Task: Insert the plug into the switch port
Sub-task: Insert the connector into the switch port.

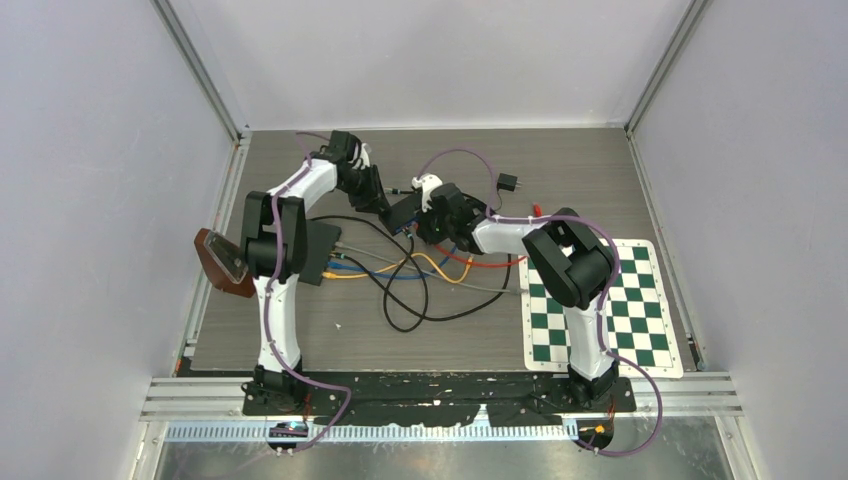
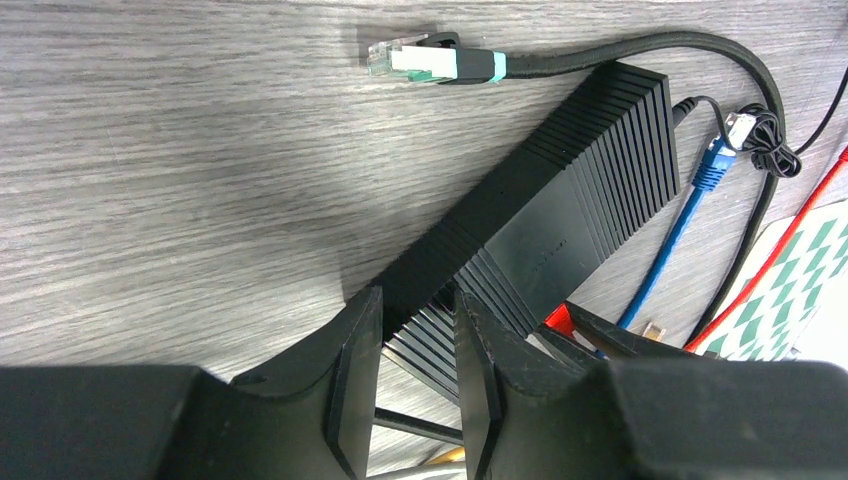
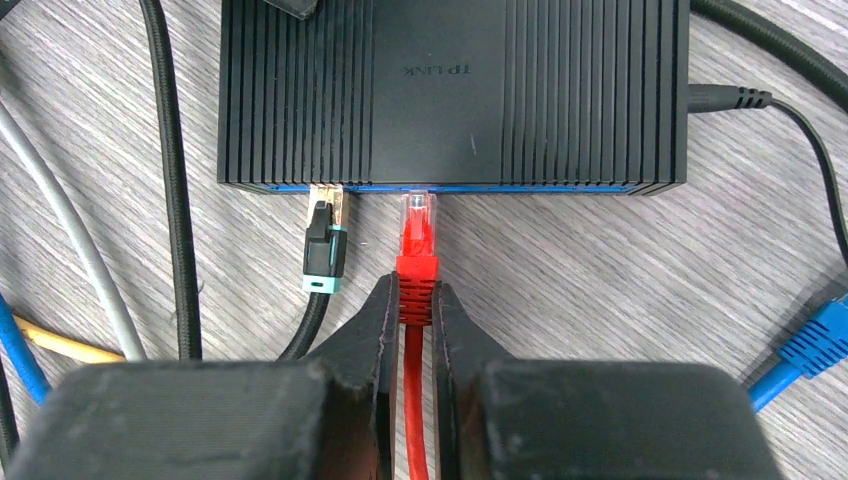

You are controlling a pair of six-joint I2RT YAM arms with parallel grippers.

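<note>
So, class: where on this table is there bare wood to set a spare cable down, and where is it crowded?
Free: the near strip between the cable tangle and table edge, left of the checkerboard mat. Crowded: around the switch.

The left arm [image 1: 277,320] and right arm [image 1: 592,340] match: white tube links between bulky black joint housings. Each stands on a black base [image 1: 262,388] at 6 o'clock in the top view. A thin purple cable [image 1: 464,152] runs along each arm and loops loose beside its base. The jaws are matte black and wedge-shaped, with flat inner faces, and sit on a blocky black wrist body.
</note>
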